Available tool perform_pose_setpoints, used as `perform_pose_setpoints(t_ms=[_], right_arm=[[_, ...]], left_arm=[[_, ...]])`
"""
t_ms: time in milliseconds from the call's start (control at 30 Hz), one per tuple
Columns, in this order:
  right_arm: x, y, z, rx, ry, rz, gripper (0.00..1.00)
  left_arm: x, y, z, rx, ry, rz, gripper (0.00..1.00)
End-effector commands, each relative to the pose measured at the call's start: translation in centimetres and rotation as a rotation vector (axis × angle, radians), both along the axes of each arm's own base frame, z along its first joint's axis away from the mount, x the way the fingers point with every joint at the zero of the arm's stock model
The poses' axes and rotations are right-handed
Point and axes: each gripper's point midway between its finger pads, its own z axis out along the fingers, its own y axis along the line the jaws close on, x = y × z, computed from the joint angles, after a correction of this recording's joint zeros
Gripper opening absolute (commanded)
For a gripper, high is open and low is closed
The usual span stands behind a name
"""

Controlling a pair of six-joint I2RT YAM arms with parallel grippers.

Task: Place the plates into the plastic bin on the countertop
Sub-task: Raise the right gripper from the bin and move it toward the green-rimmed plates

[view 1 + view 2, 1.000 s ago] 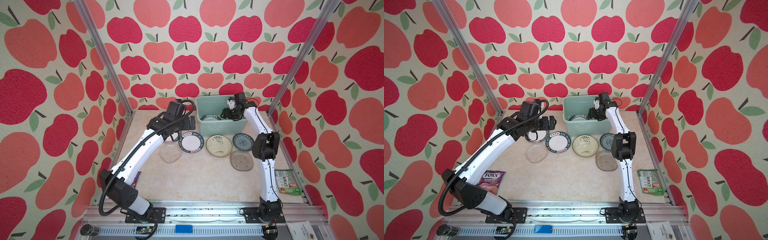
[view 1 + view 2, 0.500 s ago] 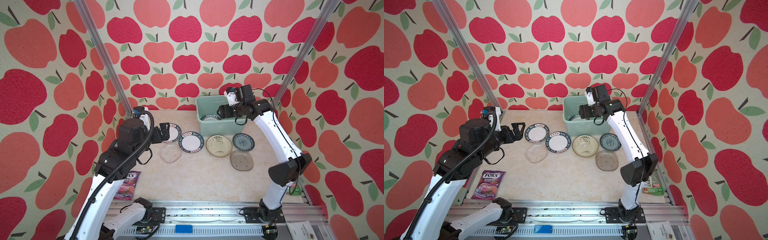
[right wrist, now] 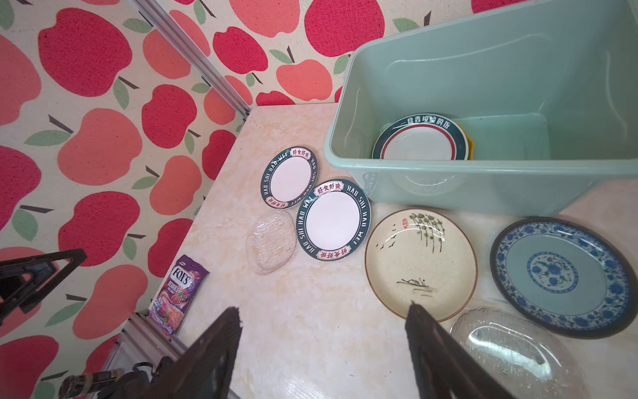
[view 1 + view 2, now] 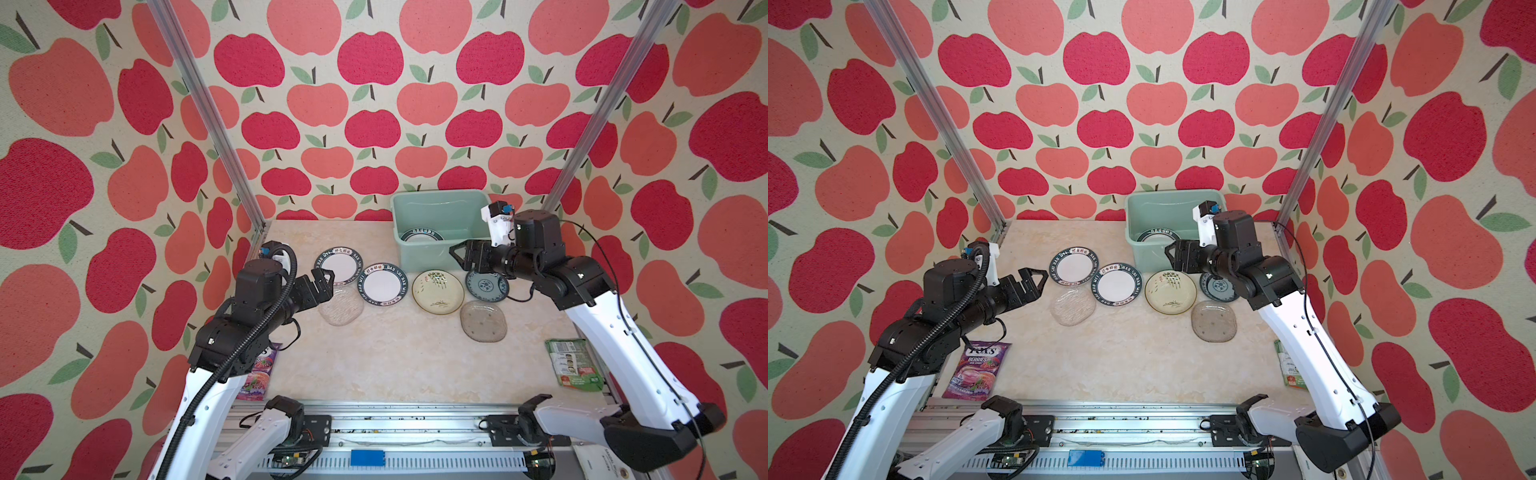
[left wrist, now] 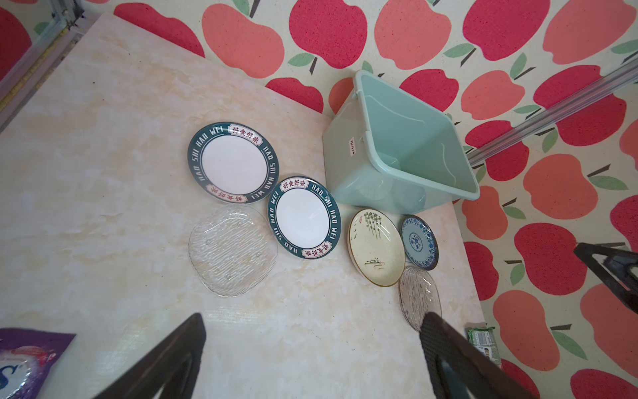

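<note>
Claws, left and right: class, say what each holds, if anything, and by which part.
Nothing is held: the left claw and the right claw both stand open and empty.

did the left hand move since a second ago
Yes. The left hand has drawn back to the left, away from the plastic bin it was beside.

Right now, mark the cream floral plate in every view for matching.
In a top view: the cream floral plate lies before the plastic bin, left of the blue plate.
In a top view: the plate, same place.
Left wrist: the plate beside the blue plate, by the bin.
Right wrist: the plate, before the bin.
Shared landmark: the plastic bin.
</note>
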Motion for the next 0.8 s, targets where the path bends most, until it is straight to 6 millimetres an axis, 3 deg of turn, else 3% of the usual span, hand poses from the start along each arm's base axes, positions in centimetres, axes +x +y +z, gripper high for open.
perform_pose_setpoints(t_ms=[0, 300, 400, 567, 767], right_arm=[[-1.3, 1.4, -0.2, 0.080, 0.048, 0.019, 0.78], [-5.4, 6.3, -1.0, -0.084, -0.037, 0.248, 0.78], [-6.8, 8.5, -1.1, -0.190, -0.129, 0.357, 0.78], [-9.7, 13.0, -3.1, -0.378, -0.247, 0.615, 0.77], [-14.0, 18.2, -5.4, -0.652, -0.579, 0.954, 0.78]], left_arm=[[-0.1, 0.8, -1.8, -0.077, 0.114, 0.062, 0.99], [2.9, 4.5, -6.6, -0.365, 0.299, 0.264, 1.00], [3.5, 6.1, -8.9, -0.375, 0.361, 0.326, 0.99], [4.2, 7.8, -11.5, -0.346, 0.414, 0.354, 0.98], [5.4, 8.8, -13.8, -0.282, 0.447, 0.340, 0.98]])
